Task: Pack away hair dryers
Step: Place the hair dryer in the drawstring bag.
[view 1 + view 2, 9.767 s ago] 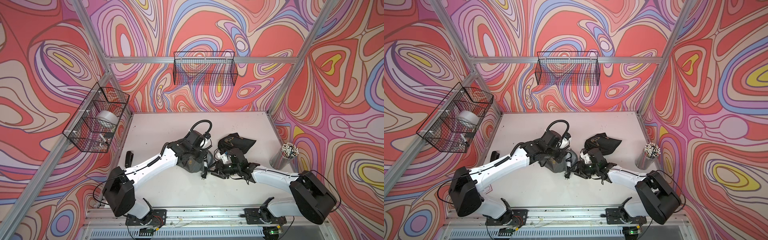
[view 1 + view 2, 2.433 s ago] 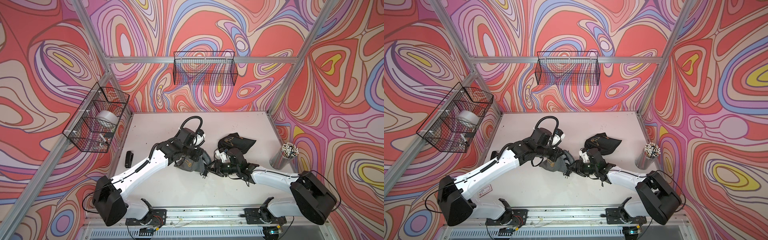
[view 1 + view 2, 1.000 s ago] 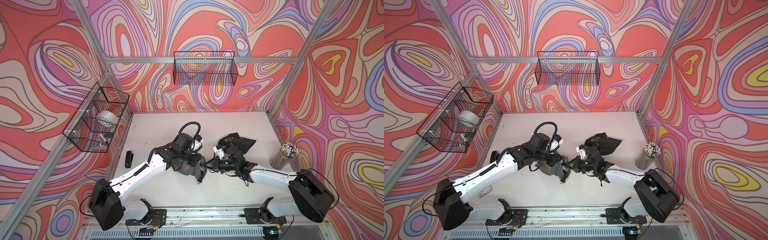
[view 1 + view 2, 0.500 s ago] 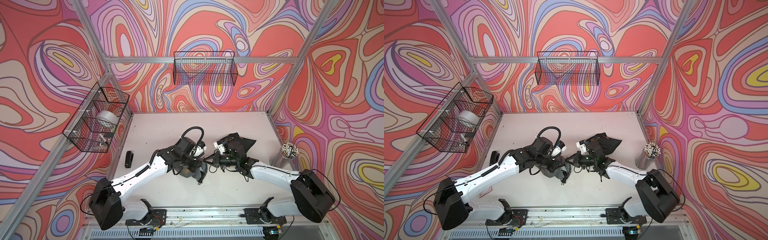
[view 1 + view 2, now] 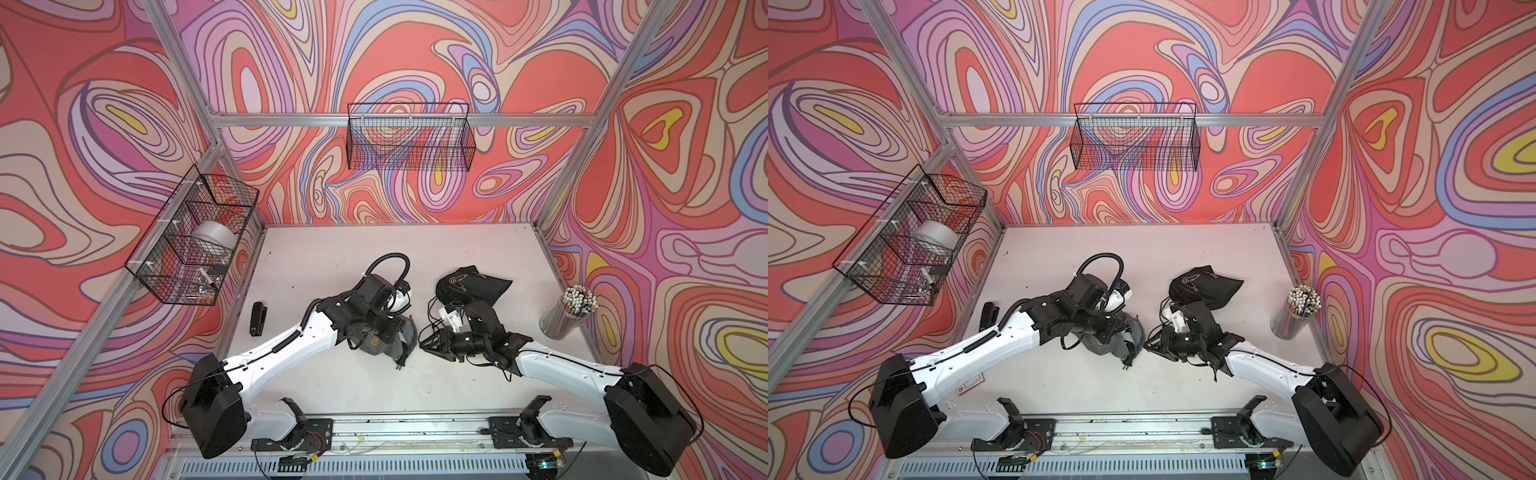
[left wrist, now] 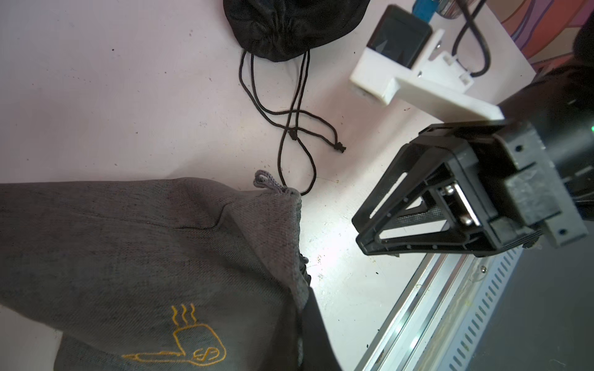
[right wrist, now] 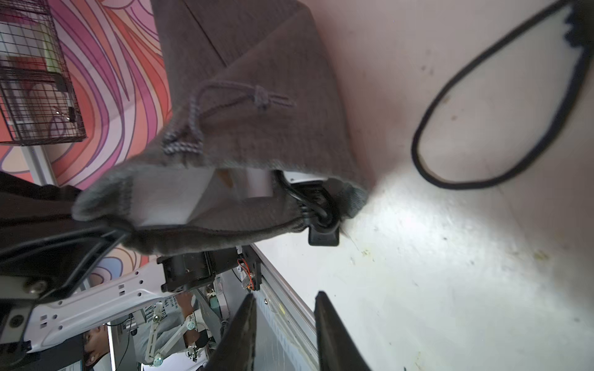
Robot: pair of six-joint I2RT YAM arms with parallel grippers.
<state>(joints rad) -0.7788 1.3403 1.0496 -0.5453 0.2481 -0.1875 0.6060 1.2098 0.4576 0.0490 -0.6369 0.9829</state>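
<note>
A grey drawstring pouch (image 5: 380,341) (image 5: 1102,344) (image 6: 144,257) (image 7: 257,96) lies mid-table. Inside its mouth shows the white hair dryer (image 7: 257,181), with its black cord and plug (image 7: 321,221) (image 5: 400,365) poking out of the opening. My left gripper (image 6: 302,321) is shut on the pouch's rim and holds the mouth up. A short way off, facing the mouth, my right gripper (image 7: 286,308) (image 5: 428,347) (image 5: 1152,345) (image 6: 369,231) is open with nothing between its fingers.
A black drawstring pouch (image 5: 473,286) (image 5: 1204,286) (image 6: 289,25) lies behind the right gripper, its strings (image 6: 289,128) trailing towards the grey pouch. A black stapler (image 5: 257,318) sits at the left, a pen cup (image 5: 569,311) at the right. Wire baskets (image 5: 409,141) (image 5: 195,245) hang on the walls.
My right gripper's jaws have narrowed and it has backed slightly from the pouch mouth. The left gripper still holds the pouch rim, now a little nearer the front.
</note>
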